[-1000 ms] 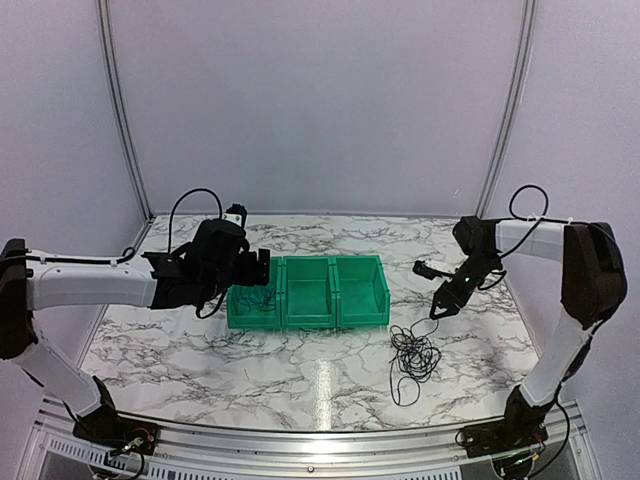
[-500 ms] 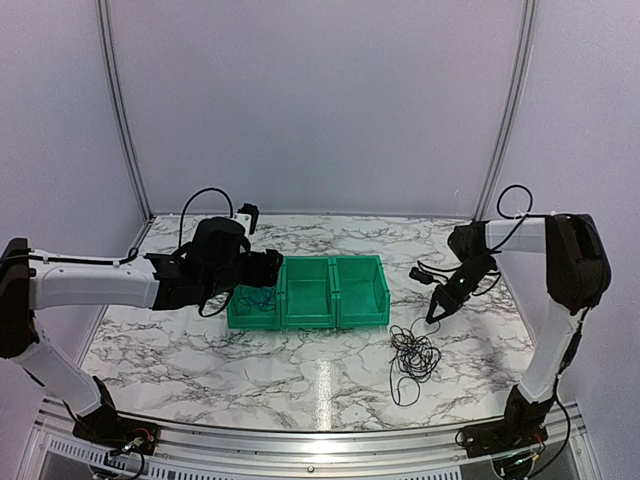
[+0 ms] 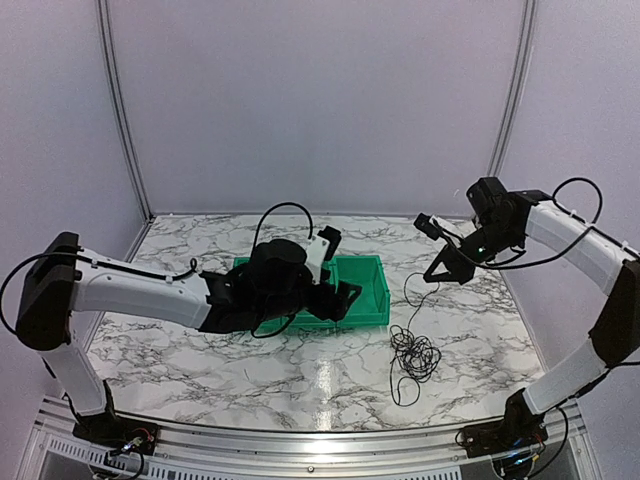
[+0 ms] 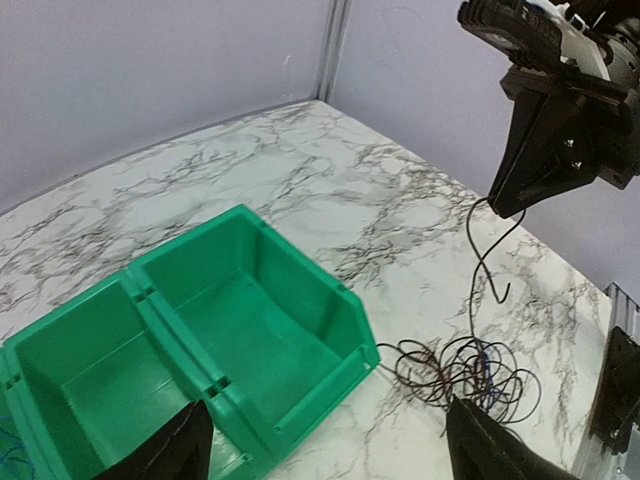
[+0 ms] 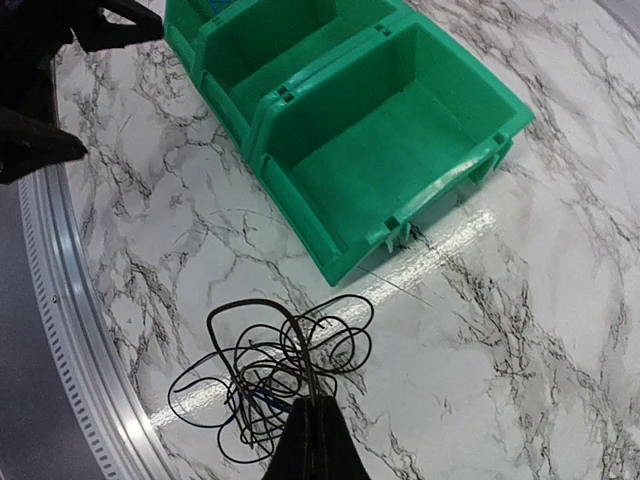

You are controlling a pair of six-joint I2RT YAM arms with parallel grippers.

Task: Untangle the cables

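Observation:
The cables (image 3: 413,355) lie as a loose tangle of thin black cords on the marble table, right of the green bins; the same tangle (image 5: 275,370) has a short blue cord (image 5: 262,398) in it. My right gripper (image 3: 440,272) hangs above the tangle, shut on one black strand (image 4: 480,250) that runs down into the tangle (image 4: 470,365). In the right wrist view the right gripper (image 5: 315,405) pinches that strand between closed fingers. My left gripper (image 3: 340,298) reaches over the bins, open and empty; in the left wrist view the left gripper (image 4: 330,455) spans the bin's corner and the tangle's left side.
A row of three green bins (image 3: 365,290) stands mid-table, partly covered by my left arm. The two right-hand bins (image 4: 250,320) hold nothing; some blue cord (image 4: 10,435) shows in the left one. The table's metal rail (image 5: 70,330) runs along the near edge.
My right gripper shut on a black strand and rose up and back, pulling it from the tangle. My left arm swung right across the bins toward the tangle.

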